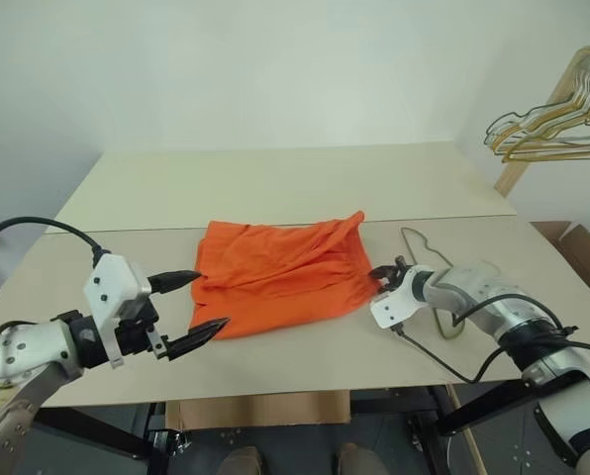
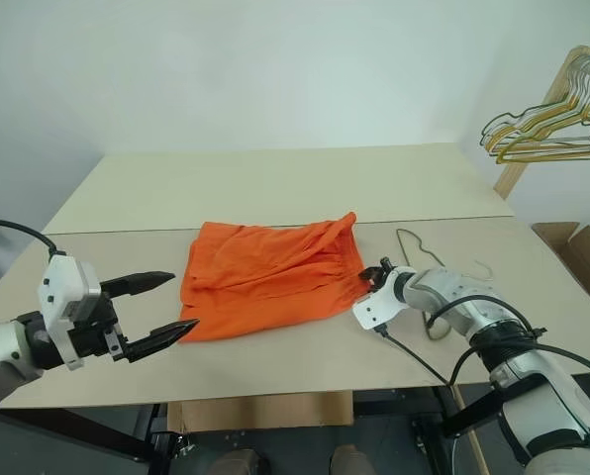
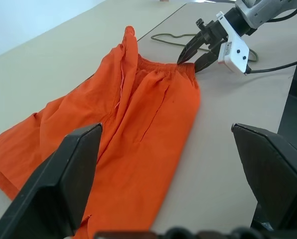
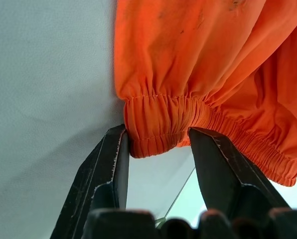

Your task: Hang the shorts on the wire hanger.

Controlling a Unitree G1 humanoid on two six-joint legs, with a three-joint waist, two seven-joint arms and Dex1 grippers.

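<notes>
the shorts (image 1: 280,274) lie spread flat on the pale worktop (image 1: 275,183), about midway across it, with the gathered elastic waistband toward the robot's right and the leg openings toward its left. the fabric is creased, and one corner of the waistband end is pulled up into a small point at the far edge.

the right gripper (image 1: 383,276) sits low at the near corner of the waistband. in the right wrist view its two black fingers (image 4: 108,169) stand partly apart with a bunched fold of the waistband between them; the cloth touches the inner face of one finger, and whether the other presses on it i cannot tell, so a firm grip is not certain.

the wire hanger (image 1: 420,247) lies flat on the worktop just beside the waistband, on the robot's right, partly covered by the right arm, its hook pointing to the right, away from the shorts.

the left gripper (image 1: 200,303) hovers above the worktop near the leg end of the shorts, fingers (image 1: 176,279) wide apart and holding nothing.

a bunch of gold and dark hangers (image 1: 552,124) hangs on a wooden rack past the worktop's far right corner. a cardboard box (image 1: 582,252) stands beside the worktop on the right.
</notes>
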